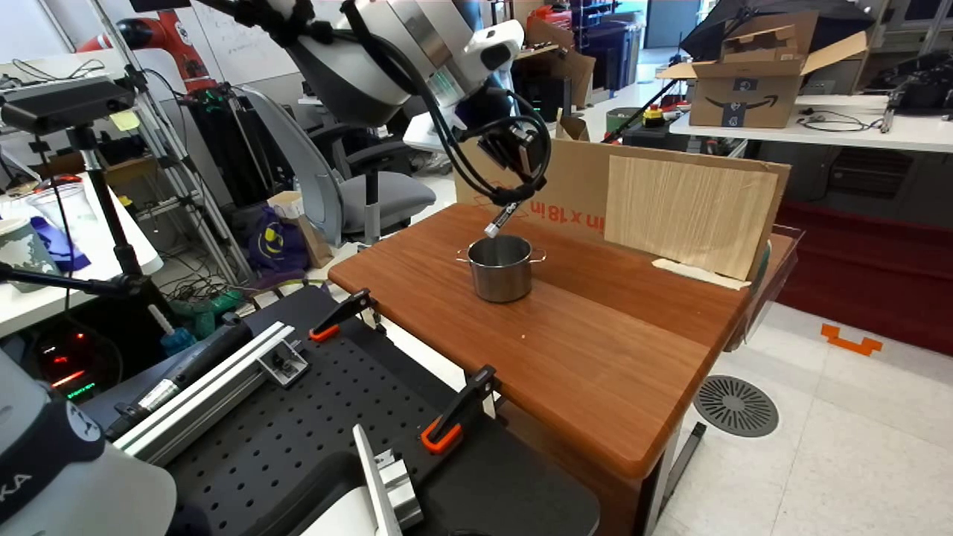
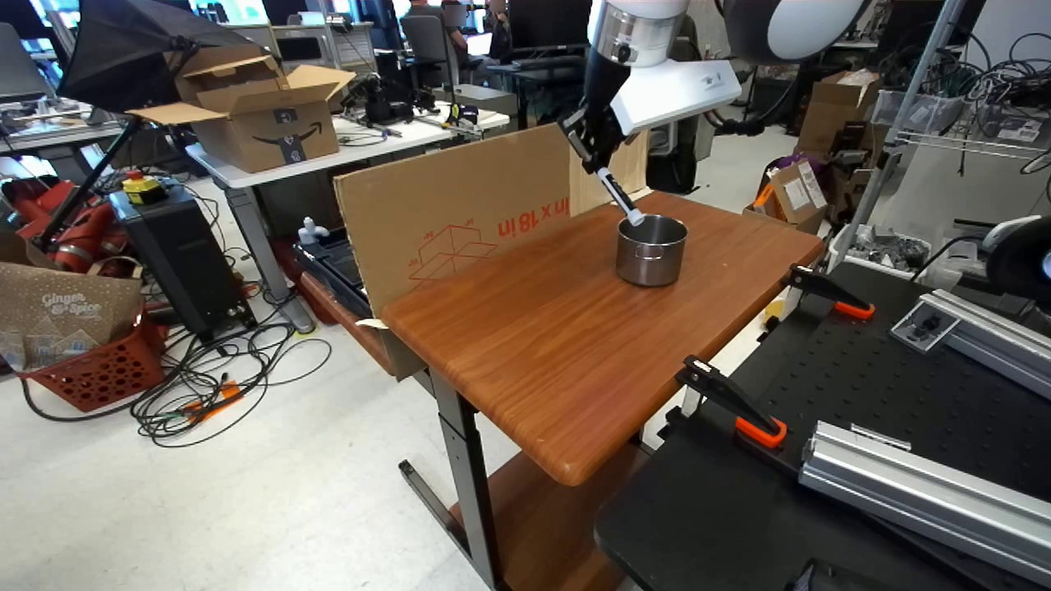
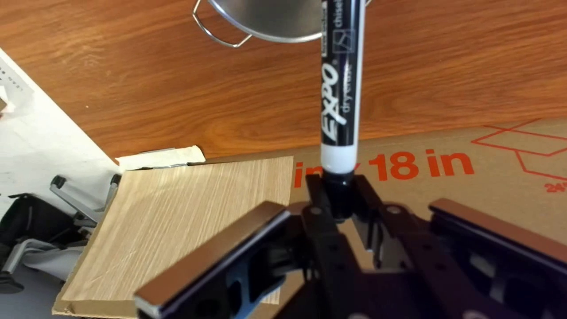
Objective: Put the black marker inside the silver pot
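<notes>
The silver pot (image 1: 502, 279) stands upright on the brown wooden table; it also shows in an exterior view (image 2: 649, 261). In the wrist view its rim and one wire handle show at the top, and the pot (image 3: 274, 20) is partly cut off. My gripper (image 3: 339, 192) is shut on the black end of the black marker (image 3: 340, 88). The marker hangs tilted down from the fingertips, in both exterior views (image 1: 503, 220) (image 2: 617, 194). Its white lower end appears at or just above the pot's rim; I cannot tell if it is over the opening. That end is out of the wrist view.
A cardboard panel (image 1: 573, 179) with a wood-grain sheet (image 1: 689, 212) stands along one long edge of the table (image 1: 581, 357). Black clamps with orange pads (image 1: 458, 413) sit along the opposite edge beside a black perforated board (image 1: 313, 439).
</notes>
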Motion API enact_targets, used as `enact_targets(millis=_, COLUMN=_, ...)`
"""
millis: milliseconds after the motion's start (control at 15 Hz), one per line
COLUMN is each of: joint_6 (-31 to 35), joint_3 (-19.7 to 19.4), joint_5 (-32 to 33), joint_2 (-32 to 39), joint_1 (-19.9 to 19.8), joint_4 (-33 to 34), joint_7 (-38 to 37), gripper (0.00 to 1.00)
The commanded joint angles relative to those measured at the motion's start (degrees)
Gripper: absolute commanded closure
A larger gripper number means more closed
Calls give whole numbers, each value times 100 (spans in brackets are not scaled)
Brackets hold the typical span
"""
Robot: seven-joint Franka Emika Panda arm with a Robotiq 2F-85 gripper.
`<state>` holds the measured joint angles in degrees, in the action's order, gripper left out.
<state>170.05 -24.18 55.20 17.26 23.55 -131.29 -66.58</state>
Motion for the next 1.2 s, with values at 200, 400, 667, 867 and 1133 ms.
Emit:
enact_targets(millis=200, joint_6=76, joint_3=-338, joint_5=914, joint_2=-120, joint_1=240, joint_4=-113, joint_7=-784, gripper=95)
enact_targets(millis=400, joint_6=68, joint_3=-328, joint_5=1194, joint_2=-85, joint_1=287, joint_4=-97, joint_7=-1066, gripper=95)
enact_targets(millis=667, joint_6=112, joint_3=-311, joint_5=1526, joint_2=-67, joint_1=276, joint_4=-131, joint_7=-1399, gripper=95)
enact_targets(millis=867, joint_6=130, joint_3=-300, joint_5=1700, joint_2=-63, joint_1=242, joint_4=-187, joint_7=-1593, gripper=95)
enact_targets(millis=1133, joint_6=146, joint_3=-318, joint_5=1849, joint_2=-29, joint_1=205, joint_4=-244, joint_7=-1792, gripper=95)
